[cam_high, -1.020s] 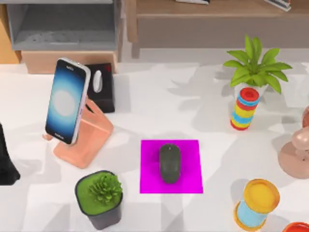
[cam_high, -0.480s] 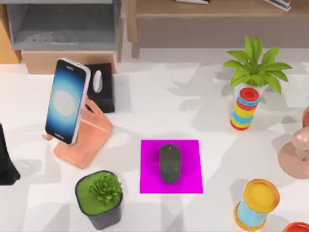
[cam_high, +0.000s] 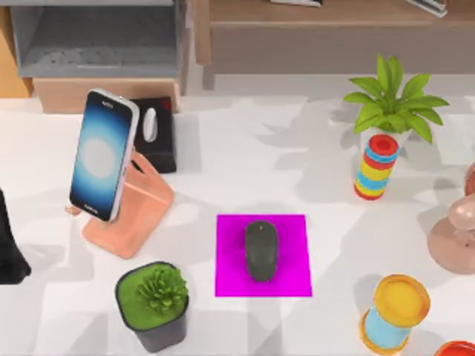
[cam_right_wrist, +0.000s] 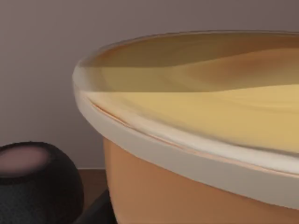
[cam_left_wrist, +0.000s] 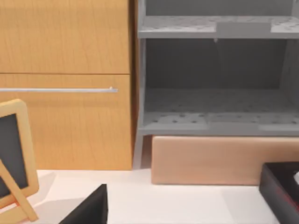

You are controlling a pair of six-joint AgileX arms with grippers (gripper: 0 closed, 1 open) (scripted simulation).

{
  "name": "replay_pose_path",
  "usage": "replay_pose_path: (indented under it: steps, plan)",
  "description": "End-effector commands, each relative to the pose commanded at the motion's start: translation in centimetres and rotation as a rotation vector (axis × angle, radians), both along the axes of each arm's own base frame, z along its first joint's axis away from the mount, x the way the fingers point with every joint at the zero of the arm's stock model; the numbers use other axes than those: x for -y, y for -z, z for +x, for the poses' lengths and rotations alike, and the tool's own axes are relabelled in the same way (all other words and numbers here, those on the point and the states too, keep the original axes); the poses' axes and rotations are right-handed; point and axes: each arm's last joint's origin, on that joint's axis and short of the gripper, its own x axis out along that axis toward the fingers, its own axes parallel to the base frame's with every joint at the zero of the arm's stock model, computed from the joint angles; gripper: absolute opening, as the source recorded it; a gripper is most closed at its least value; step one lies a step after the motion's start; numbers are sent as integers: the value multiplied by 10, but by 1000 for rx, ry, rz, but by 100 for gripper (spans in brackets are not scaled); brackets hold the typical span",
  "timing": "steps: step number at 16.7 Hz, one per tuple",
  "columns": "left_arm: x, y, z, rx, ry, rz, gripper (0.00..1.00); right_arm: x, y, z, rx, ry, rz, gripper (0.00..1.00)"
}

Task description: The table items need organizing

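Observation:
The dark grey mouse lies in the middle of the magenta mat on the white table. At the left, the smartphone with its glowing screen leans upright in a pink stand. An orange cup with a creamy-yellow top sits very close in the right wrist view. A dark part of my left arm stands at the table's left edge, apart from the phone.
A black box sits behind the stand. Potted plants stand at front left and back right, beside a striped ring stack. A yellow-topped cylinder and a peach object occupy the right side. Grey shelves stand behind the table.

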Motion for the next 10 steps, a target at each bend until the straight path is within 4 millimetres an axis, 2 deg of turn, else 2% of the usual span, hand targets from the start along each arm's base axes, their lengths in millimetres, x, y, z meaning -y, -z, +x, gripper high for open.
replay_pose_path:
  steps: [4, 10]
  plan:
    - [0, 0, 0, 0, 0, 0, 100, 0, 0, 0, 0, 0, 0, 98]
    - [0, 0, 0, 0, 0, 0, 100, 0, 0, 0, 0, 0, 0, 100]
